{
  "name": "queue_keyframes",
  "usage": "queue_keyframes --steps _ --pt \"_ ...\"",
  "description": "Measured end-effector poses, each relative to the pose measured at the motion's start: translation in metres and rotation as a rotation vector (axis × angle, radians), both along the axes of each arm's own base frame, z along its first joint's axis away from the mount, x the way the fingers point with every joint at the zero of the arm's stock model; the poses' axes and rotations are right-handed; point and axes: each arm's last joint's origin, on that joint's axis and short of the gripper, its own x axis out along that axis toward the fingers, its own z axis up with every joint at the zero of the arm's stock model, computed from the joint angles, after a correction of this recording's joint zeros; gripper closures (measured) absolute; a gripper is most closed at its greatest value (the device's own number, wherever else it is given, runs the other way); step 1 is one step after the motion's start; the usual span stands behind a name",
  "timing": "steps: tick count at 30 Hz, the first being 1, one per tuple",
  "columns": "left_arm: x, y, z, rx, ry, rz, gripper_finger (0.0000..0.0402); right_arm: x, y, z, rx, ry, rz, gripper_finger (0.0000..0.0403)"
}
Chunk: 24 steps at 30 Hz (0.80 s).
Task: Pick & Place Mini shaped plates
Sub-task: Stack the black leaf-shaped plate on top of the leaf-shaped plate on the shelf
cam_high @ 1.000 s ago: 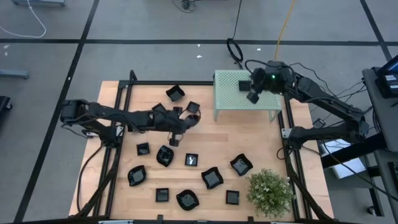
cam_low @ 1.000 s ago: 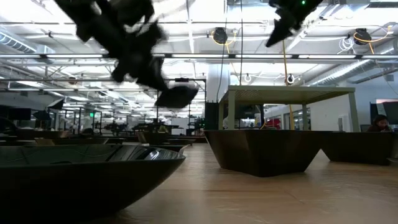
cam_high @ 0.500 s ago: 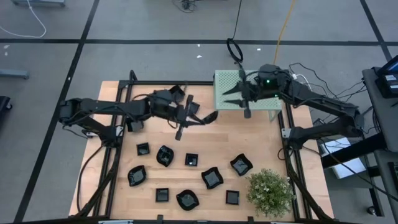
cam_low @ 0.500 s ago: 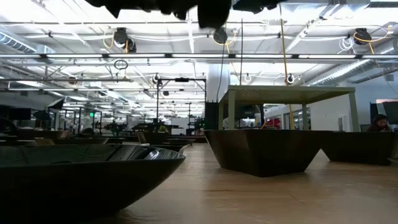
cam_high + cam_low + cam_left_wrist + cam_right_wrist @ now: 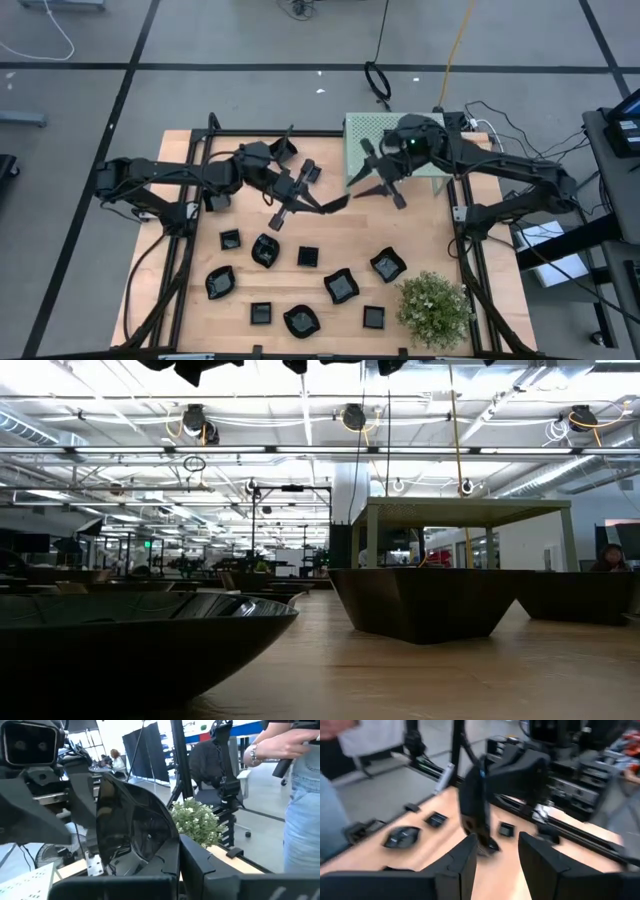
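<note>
My left gripper (image 5: pixel 318 204) is shut on one glossy black mini plate (image 5: pixel 134 831), held high over the middle of the table. The right gripper (image 5: pixel 372 190) faces it from the right, open. In the right wrist view the plate (image 5: pixel 472 810) shows edge-on just beyond that gripper's two spread fingers (image 5: pixel 465 862); I cannot tell whether they touch it. Several other mini plates (image 5: pixel 340 287) rest flat on the wooden table (image 5: pixel 420 225), most near the front and two (image 5: pixel 283 150) at the far side. My left gripper pinches the plate's rim (image 5: pixel 173 851) between its two fingers. The fingers lie level and come from the table's left. The plate stands on edge beyond the fingertips, lifted well clear of the table.
A pale green perforated stand (image 5: pixel 365 130) stands at the far right, partly under the right arm. A bushy green plant (image 5: pixel 433 308) sits at the near right corner. Black frame rails (image 5: pixel 190 160) run along the table's sides. A person stands beyond the table in the left wrist view.
My left gripper has risen from the table with the plate and tipped from pointing down to level, reaching toward the right. My right gripper has come off the stand toward the left gripper, turning as it went, and its fingers have spread wider.
</note>
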Motion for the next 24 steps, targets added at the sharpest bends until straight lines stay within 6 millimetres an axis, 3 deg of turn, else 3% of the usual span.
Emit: queue_keyframes --steps 12,21,24 --pt "0.0 -0.001 0.0 0.001 -0.003 -0.004 0.039 0.02 0.012 -0.006 0.122 -0.008 0.176 0.0296" --pt "0.0 -0.001 0.002 0.0 -0.019 -0.004 0.0397 0.021 0.012 -0.007 0.148 0.008 0.196 0.0388" --pt "0.0 -0.001 0.005 -0.025 -0.042 -0.001 0.0384 0.02 0.013 -0.006 0.159 0.009 0.197 0.0397"
